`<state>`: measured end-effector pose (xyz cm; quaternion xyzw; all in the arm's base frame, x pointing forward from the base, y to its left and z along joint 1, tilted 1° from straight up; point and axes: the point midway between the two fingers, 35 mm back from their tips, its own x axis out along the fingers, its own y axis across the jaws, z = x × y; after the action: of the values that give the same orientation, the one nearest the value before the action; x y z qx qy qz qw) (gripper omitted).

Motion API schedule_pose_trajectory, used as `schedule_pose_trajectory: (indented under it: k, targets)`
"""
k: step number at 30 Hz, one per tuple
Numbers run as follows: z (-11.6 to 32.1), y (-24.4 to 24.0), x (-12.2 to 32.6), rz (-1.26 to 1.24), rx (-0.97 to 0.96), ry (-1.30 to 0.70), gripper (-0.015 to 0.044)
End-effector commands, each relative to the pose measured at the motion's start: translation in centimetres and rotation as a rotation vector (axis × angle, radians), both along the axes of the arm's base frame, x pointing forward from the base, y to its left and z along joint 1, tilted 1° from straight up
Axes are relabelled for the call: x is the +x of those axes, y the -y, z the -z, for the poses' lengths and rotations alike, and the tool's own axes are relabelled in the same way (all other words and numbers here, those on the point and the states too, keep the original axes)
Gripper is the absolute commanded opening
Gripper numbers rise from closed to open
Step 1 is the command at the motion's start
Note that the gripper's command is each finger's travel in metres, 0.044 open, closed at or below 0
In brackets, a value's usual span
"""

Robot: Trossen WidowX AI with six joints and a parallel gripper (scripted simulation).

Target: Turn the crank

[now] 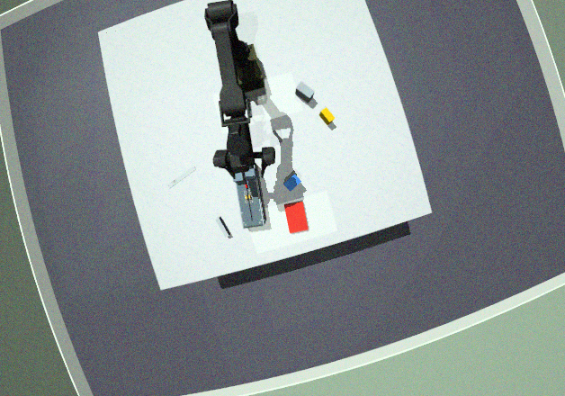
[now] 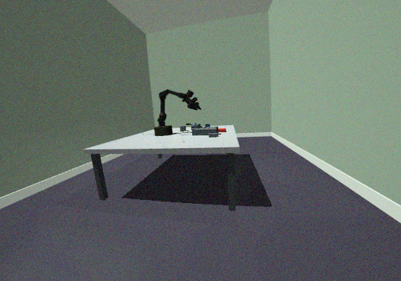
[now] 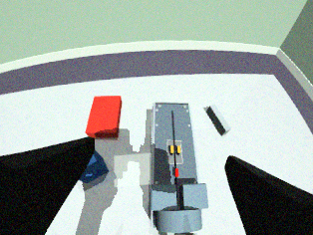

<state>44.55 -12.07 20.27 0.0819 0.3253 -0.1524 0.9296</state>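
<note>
The grey machine (image 1: 254, 212) (image 2: 204, 131) (image 3: 174, 117) is a long box with a slot along its top. Its red pointer (image 1: 246, 185) (image 3: 176, 172) stands in the slot, off the two brass zero marks (image 3: 174, 149), on the side toward the round grey drum (image 3: 177, 220). The crank handle cannot be made out; the arm covers that end in the top view, and the wrist view cuts it off at the bottom. My gripper (image 1: 248, 172) (image 2: 200, 108) (image 3: 160, 153) is wide open and empty, above the drum end, with one finger to each side in the wrist view.
A red block (image 1: 296, 218) (image 2: 221, 130) (image 3: 106, 116) and a blue block (image 1: 291, 181) (image 3: 95, 169) lie beside the machine. A dark-faced bar (image 1: 224, 227) (image 3: 216, 120) lies on its other side. A grey block (image 1: 304, 90), a yellow block (image 1: 326, 115) and a pale strip (image 1: 183, 177) lie farther off.
</note>
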Motion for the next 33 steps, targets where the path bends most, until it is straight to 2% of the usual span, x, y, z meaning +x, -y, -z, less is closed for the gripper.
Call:
schedule_pose_trajectory:
  k: [1,8,11,17,33]
  targets:
    - [2.3,1.6,0.7,0.045,0.035,-0.082,0.044]
    - [5.8,3.6,1.4,0.096,0.087,-0.203,0.044]
    - [6.4,3.7,1.4,0.097,0.088,-0.206,0.044]
    - [10.6,3.7,1.6,0.097,0.088,-0.206,0.044]
    - [10.7,3.7,1.6,0.097,0.088,-0.206,0.044]
